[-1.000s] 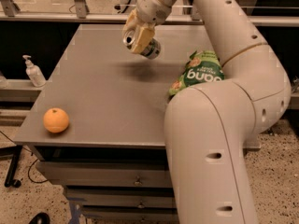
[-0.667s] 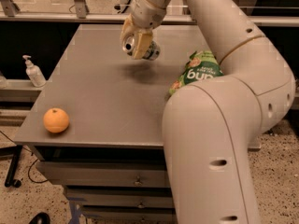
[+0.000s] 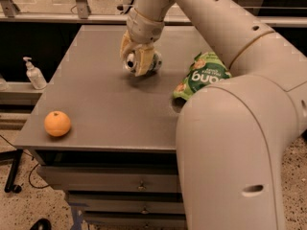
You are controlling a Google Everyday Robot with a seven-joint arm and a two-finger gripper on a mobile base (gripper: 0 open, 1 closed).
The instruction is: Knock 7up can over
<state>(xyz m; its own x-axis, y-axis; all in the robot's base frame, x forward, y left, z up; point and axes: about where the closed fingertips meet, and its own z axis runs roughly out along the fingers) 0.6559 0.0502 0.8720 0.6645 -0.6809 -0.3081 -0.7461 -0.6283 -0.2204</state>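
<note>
— Looking through the camera view: where is it?

— The 7up can (image 3: 154, 62) sits at the far middle of the table (image 3: 96, 104), right inside my gripper (image 3: 135, 57), which is clamped around it.

— And its long axis?

— Close to level, I'd say: silver top towards the front left, green end pointing right, towards the snack bag (image 3: 201, 75). It looks nearly tipped already.
</note>
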